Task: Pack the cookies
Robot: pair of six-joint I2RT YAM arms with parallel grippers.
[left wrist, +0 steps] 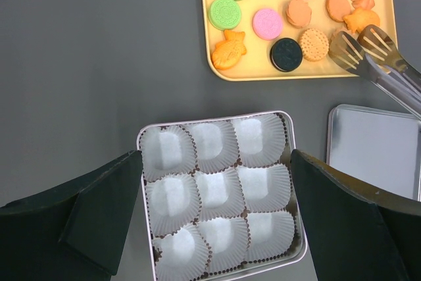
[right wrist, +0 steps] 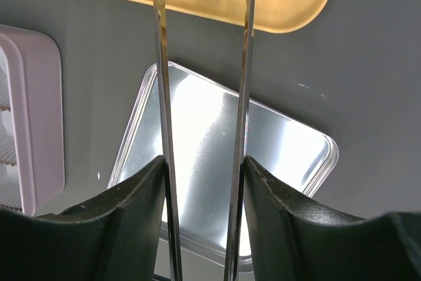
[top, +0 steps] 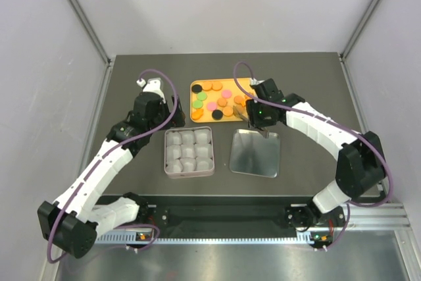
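The cookies (left wrist: 267,24) all lie on the yellow tray (left wrist: 256,64) at the far middle of the table (top: 302,97). They are orange, pink, green and black, spread in a loose single layer. Some are round discs, and one orange piece near the tray's near edge is shaped like a fish.

Over the tray's near right corner are the tips of the tongs (left wrist: 385,64), two slotted metal paddles side by side with a narrow gap between them. They sit just beside a toothed orange cookie and a small orange one. I cannot tell whether the tips touch any cookie.

My right gripper (right wrist: 204,169) is pinching those tongs. In my right wrist view their two thin arms run along the inner faces of my fingers (right wrist: 141,189) and out toward the tray, squeezed partway together.

Below the tongs, nearer to me, the silver lid (top: 255,154) lies flat on the table, turned a little askew. Just left of it, and apart from it, sits the square tin (left wrist: 140,143). It holds nine white paper cups (left wrist: 217,185) in three rows of three.

My left gripper (left wrist: 214,162) hangs above the tin with its jaws spread wide, one finger showing on each side of the tin and nothing between them. The tin sits nearer to me than the tray, with a strip of bare table between the two.
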